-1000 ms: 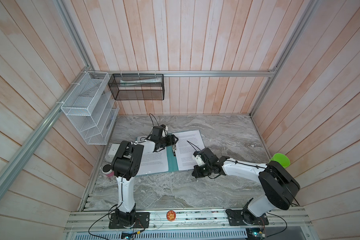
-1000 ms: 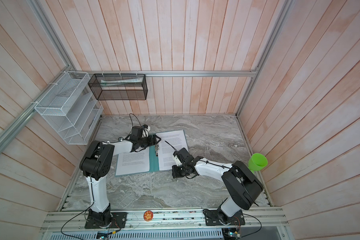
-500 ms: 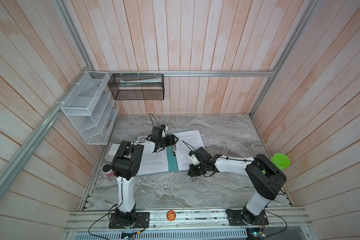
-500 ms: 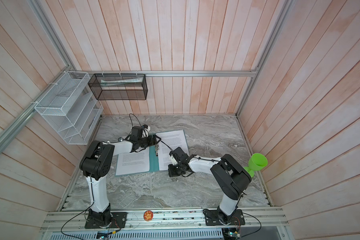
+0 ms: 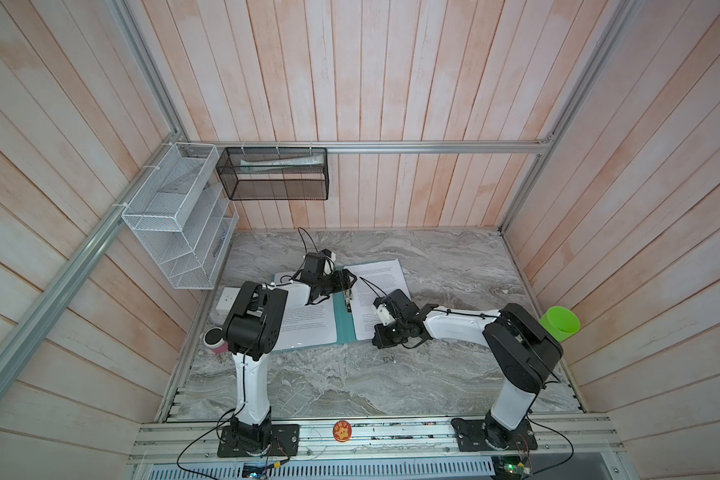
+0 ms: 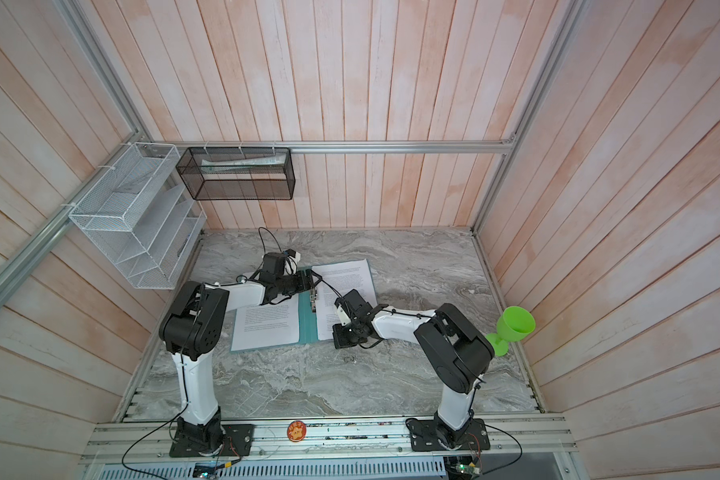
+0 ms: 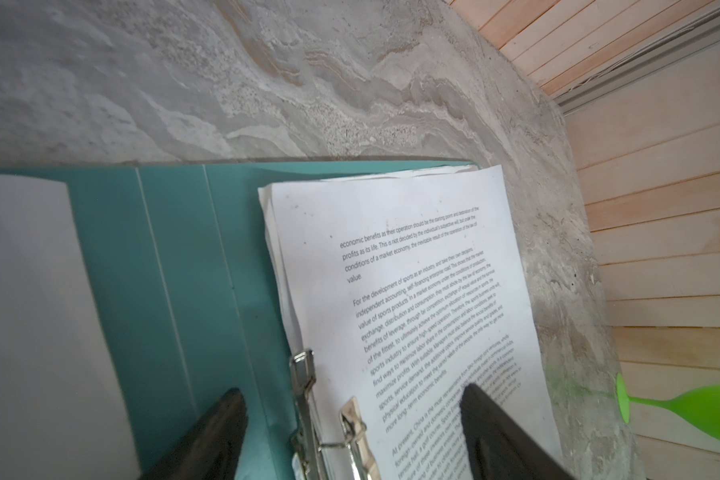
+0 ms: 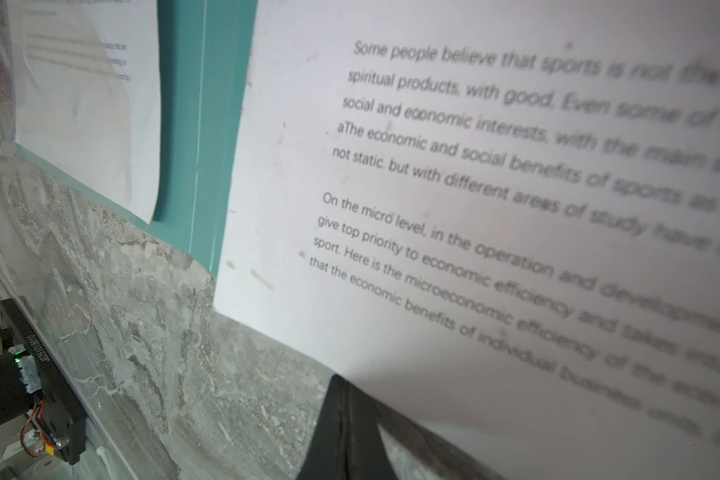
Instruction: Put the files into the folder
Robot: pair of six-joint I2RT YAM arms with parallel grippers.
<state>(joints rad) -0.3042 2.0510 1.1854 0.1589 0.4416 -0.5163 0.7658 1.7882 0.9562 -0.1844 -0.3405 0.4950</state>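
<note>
Teal folder [image 5: 344, 320] open near the surface [image 5: 433, 257] left edge, papers [image 5: 381, 278] on its right half, left end effector [image 7: 352, 392] wide astride the clip [image 7: 304, 374], right end effector [image 8: 346, 399] pinching their near edge, risking creased or skewed sheets.

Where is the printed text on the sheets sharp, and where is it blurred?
Right wrist view: on the files, line starts are sharp, line ends smear. Left wrist view: the text is readable mid-page; the left gripper is soft. In both top views: print too small to read.

Whitewashed wooden plank walls [image 5: 391, 83] enclose a grey veined stone-look tabletop [image 5: 350, 382]; a white wire-mesh rack [image 5: 171, 237] and black mesh basket [image 5: 275, 183] hang from aluminium rails [image 5: 433, 146].
</note>
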